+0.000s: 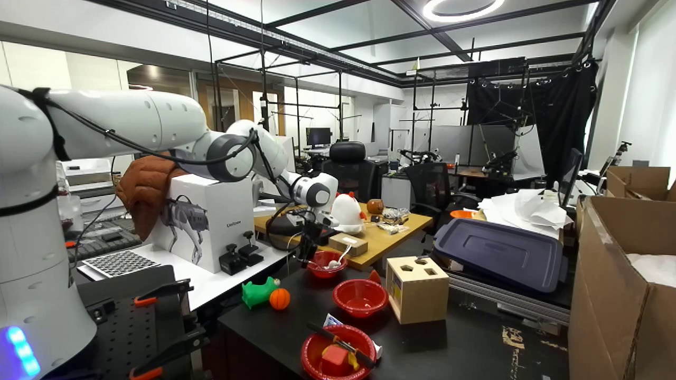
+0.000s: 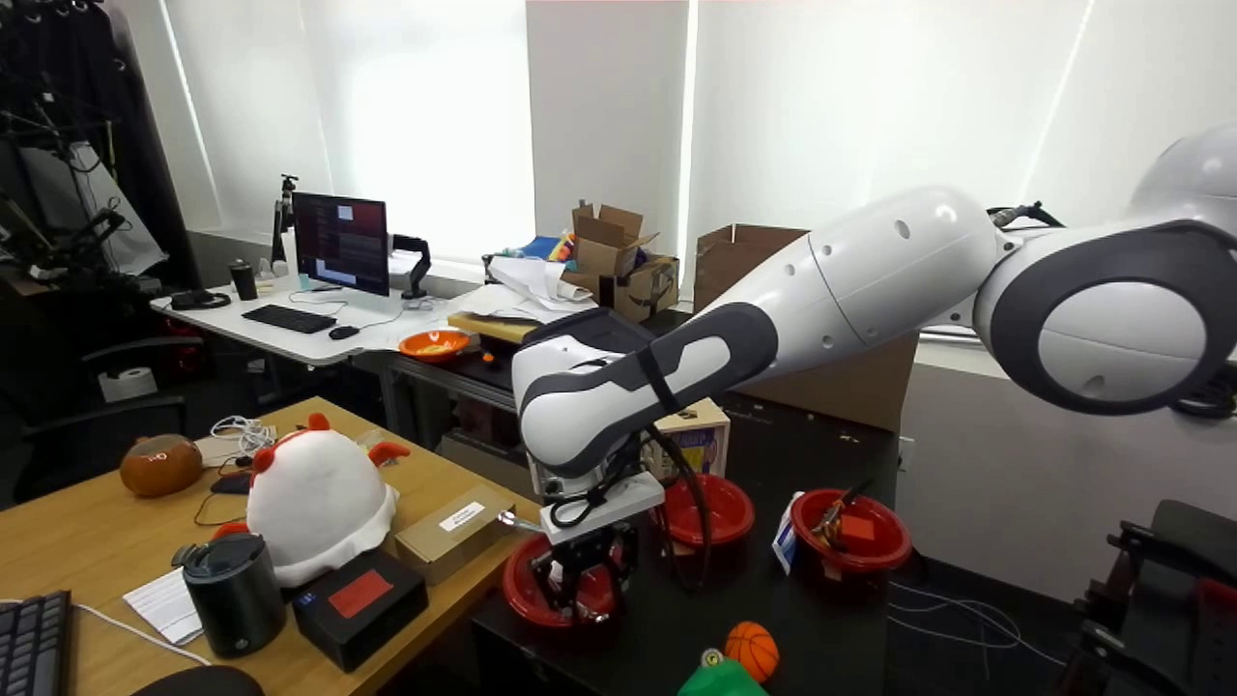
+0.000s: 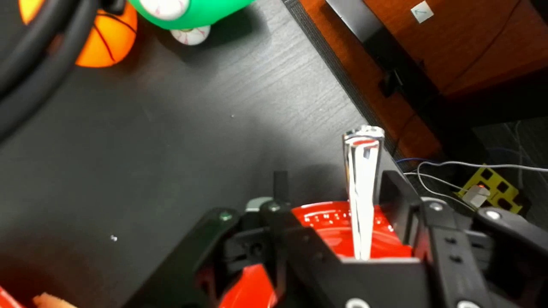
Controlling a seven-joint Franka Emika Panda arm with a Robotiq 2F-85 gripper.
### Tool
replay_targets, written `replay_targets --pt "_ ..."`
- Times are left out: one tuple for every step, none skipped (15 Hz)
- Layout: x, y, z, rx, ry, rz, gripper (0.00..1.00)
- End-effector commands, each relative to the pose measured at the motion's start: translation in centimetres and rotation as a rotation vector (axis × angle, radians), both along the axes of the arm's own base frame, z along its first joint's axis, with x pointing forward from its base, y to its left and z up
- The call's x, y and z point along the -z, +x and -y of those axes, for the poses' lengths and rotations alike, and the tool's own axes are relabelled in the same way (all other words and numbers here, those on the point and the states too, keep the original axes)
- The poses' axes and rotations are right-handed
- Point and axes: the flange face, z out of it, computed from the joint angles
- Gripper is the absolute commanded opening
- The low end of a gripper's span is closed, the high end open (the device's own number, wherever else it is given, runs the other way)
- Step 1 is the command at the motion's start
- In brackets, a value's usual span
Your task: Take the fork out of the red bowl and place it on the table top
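Observation:
My gripper [image 3: 336, 184] reaches down at the red bowl [image 3: 324, 208], its jaws apart around a shiny metal handle, likely the fork [image 3: 361, 188]. That handle stands close to the right-hand finger [image 3: 396, 196], with a gap on its left side. The fork's head is hidden below the gripper body. In exterior view 1 the gripper [image 1: 308, 250] is at the bowl's left edge; in exterior view 2 it hangs over the near part of this bowl [image 1: 327, 274]. A silver-handled utensil [image 2: 519, 523] also leans out over the bowl's far rim. Around the bowl lies the dark table top [image 3: 192, 128].
A green toy [image 1: 259, 294] and an orange ball [image 1: 280, 299] lie beside the bowl. Another red bowl [image 1: 360, 298], a wooden shape box [image 1: 422, 295] and a third red bowl [image 1: 311, 352] with tools stand farther along. A wooden desk [image 2: 58, 522] adjoins.

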Motion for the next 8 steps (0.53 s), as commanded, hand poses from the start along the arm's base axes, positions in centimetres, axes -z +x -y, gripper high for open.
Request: replay_targets --pt "-1.1 0.1 -0.4 0.011 0.024 -0.034 0.29" --pt "-1.3 0.1 -0.5 0.008 0.028 -0.036 0.20" --pt "-1.5 0.1 -0.7 0.004 0.030 -0.037 0.14" --pt "-1.6 0.1 -0.8 0.001 0.031 -0.040 0.07" --pt "-1.8 0.0 -0.9 -0.002 0.032 -0.043 0.01" --pt "-2.0 0.1 -0.9 -0.008 0.034 -0.044 0.00" --pt "-2.3 0.2 -0.9 -0.017 0.044 -0.052 0.04" --pt "-3.0 0.5 -0.5 -0.023 0.064 -0.062 0.04"
